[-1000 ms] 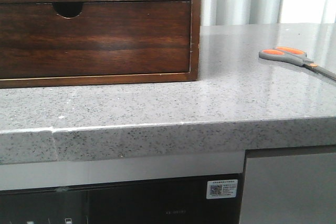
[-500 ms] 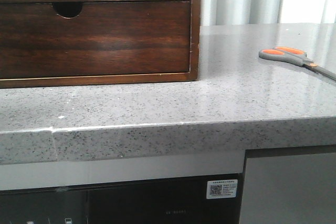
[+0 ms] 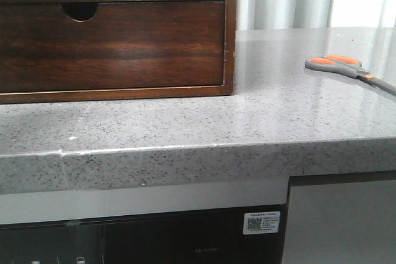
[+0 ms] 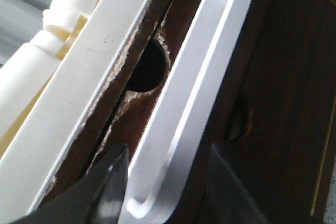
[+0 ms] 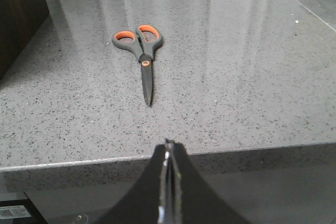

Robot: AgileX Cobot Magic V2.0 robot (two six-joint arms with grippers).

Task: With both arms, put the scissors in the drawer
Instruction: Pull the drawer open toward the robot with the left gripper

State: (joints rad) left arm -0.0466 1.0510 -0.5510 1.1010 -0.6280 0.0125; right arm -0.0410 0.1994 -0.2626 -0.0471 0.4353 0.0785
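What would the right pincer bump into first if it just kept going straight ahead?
Probably the scissors. The shut right pincer points over the counter's edge toward their blade tips, with bare stone between. Its height above the counter is unclear, so it might pass over them.

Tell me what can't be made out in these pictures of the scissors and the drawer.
- Scissors: in the front view the blade tips are cut off by the picture's right edge.
- Drawer: its inside is hidden behind the closed front; its left end is cut off.
- Both arms: absent from the front view.
- Left gripper: only blurred fingertips show beside a white strip whose identity is unclear.
- Right gripper: only fingertips show.
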